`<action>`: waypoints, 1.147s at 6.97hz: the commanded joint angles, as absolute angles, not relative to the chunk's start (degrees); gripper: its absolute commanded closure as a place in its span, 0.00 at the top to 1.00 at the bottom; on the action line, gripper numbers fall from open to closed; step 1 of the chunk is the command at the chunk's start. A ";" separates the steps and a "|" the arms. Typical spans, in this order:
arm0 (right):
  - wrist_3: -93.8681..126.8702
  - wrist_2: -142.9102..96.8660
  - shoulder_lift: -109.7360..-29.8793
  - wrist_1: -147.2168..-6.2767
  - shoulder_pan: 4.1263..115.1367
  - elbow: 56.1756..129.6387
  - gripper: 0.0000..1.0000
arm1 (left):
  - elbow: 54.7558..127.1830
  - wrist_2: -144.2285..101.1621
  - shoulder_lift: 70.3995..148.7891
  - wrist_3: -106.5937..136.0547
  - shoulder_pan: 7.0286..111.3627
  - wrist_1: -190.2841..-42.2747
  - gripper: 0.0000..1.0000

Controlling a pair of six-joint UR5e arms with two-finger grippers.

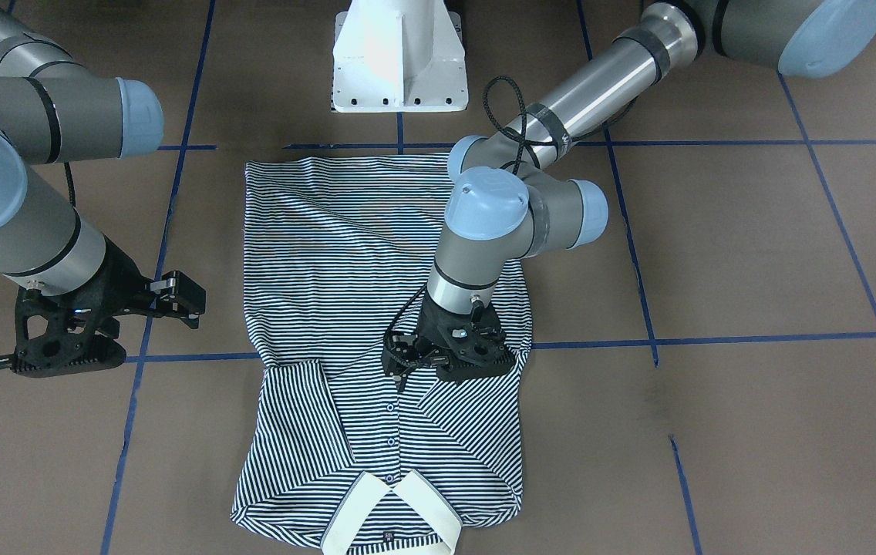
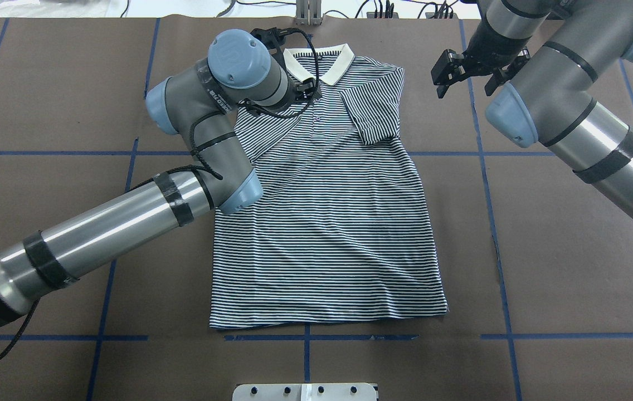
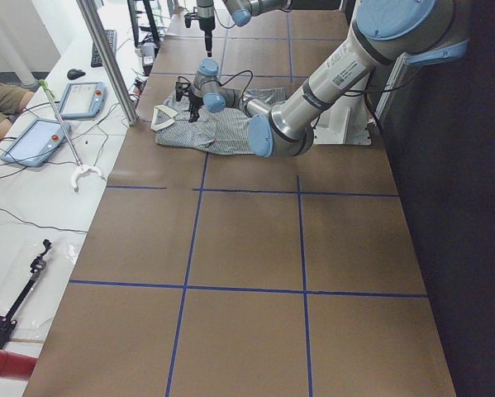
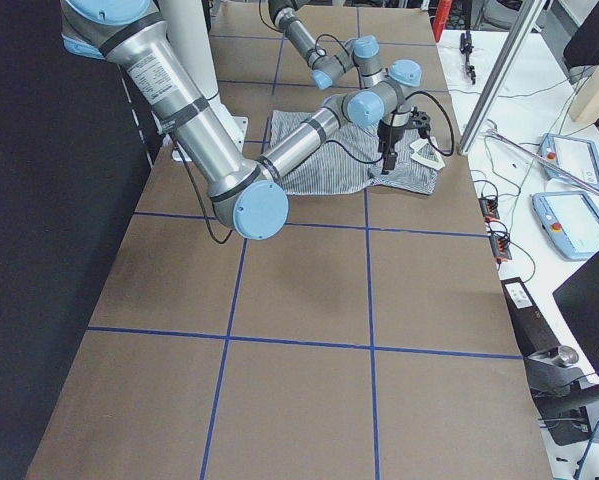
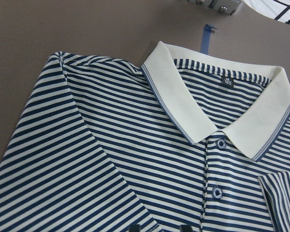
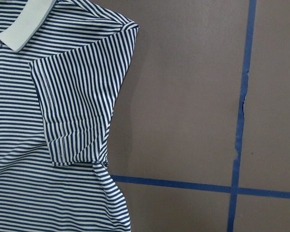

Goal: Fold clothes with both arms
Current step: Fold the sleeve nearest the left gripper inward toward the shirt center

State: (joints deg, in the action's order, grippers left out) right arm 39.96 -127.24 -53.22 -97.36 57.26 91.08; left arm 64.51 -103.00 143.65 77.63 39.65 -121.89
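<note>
The striped polo shirt [image 2: 327,223] lies flat, front up, on the brown table [image 2: 545,250], with both short sleeves folded in over the chest. The left gripper [image 1: 399,364] is over the shirt beside the button placket, at the hem of the folded left sleeve [image 1: 469,420]. The cream collar [image 5: 178,101] lies just ahead of the gripper. From overhead the wrist hides most of it. In its own wrist view only two dark tips [image 5: 132,228] show at the bottom edge, a wide gap apart with cloth lying flat between them. Whether they press the fabric is hard to make out.

The right gripper [image 2: 464,75] hangs over bare table with its jaws wide and holding nothing. The folded right sleeve [image 6: 72,106] lies off to its side, clear of it. The collar label [image 5: 227,81] is too small to read, and both side views show the grippers too small to judge.
</note>
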 commanded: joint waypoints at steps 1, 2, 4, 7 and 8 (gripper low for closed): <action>48.73 -127.09 -56.40 -97.29 53.99 96.02 1.00 | 82.61 -106.60 133.82 72.98 39.64 -109.59 1.00; 53.83 -123.70 -61.65 -93.03 50.14 101.63 1.00 | 92.62 -106.70 128.55 69.03 39.64 -103.42 1.00; 72.27 -113.26 -73.51 -78.04 37.68 109.31 1.00 | 110.58 -106.61 118.08 67.32 39.64 -97.58 1.00; 83.65 -101.82 -83.83 -75.59 22.02 115.31 1.00 | 117.16 -106.52 113.47 67.50 39.11 -97.30 1.00; 87.07 -100.04 -83.93 -75.59 18.67 115.75 1.00 | 117.07 -106.44 113.47 67.50 39.02 -97.38 1.00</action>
